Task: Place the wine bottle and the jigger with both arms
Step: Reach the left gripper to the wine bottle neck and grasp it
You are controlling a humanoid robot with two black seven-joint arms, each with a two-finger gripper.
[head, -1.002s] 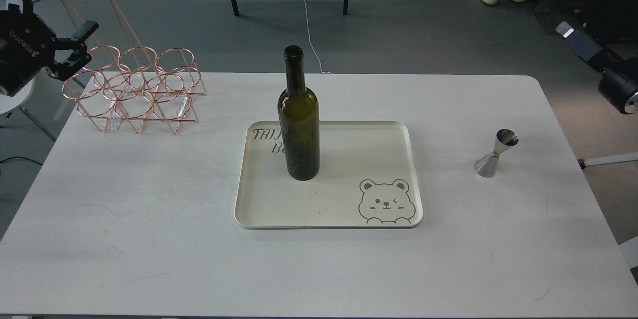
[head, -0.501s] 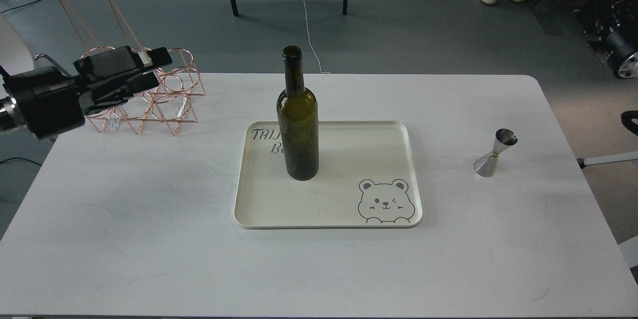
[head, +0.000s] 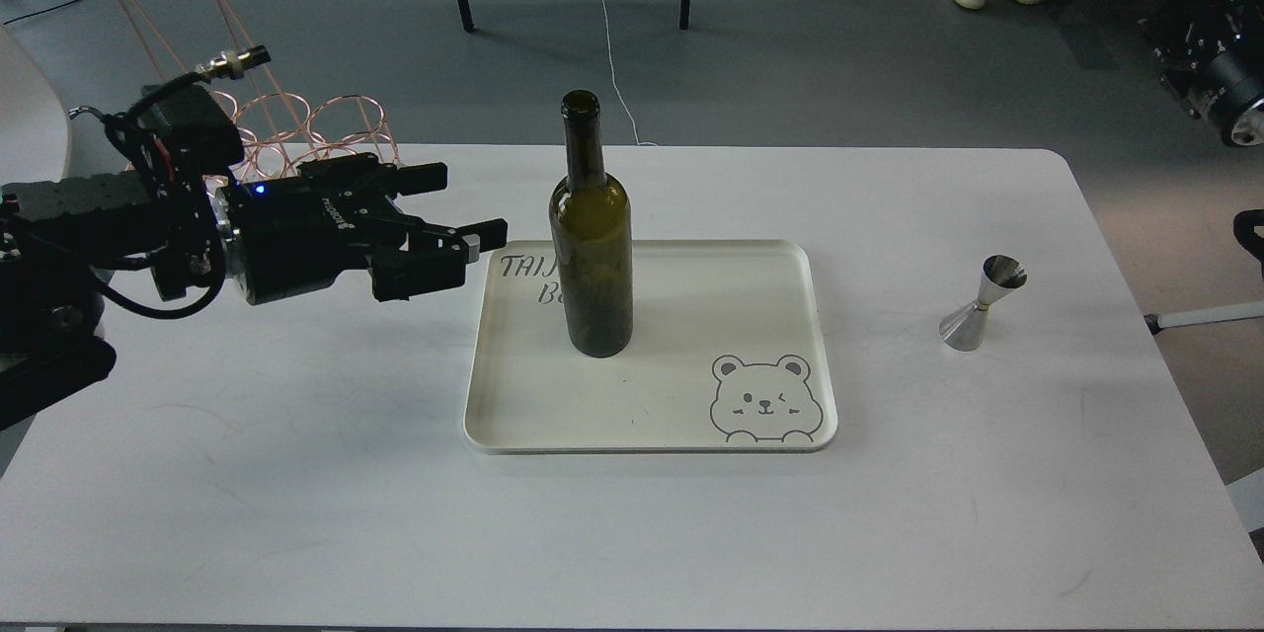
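The wine bottle (head: 591, 237) is tall, dark olive-green and stands upright on the left part of the cream tray (head: 691, 415). The silver jigger (head: 983, 302) stands upright on the white table, right of the tray. My left gripper (head: 476, 209) is open and empty, fingers pointing right, a short way left of the bottle's body and apart from it. Of my right arm only a black part (head: 1210, 79) shows at the top right edge, off the table: its gripper.
A copper wire bottle rack (head: 296, 133) stands at the table's back left, behind my left arm. The tray has a bear drawing (head: 762, 399) at its front right. Chair legs, cables and a person's feet are on the floor beyond the table.
My left arm has swung in from the far left, over the table and past the rack, toward the bottle, with its fingers spread. The right arm has shifted slightly at the edge.
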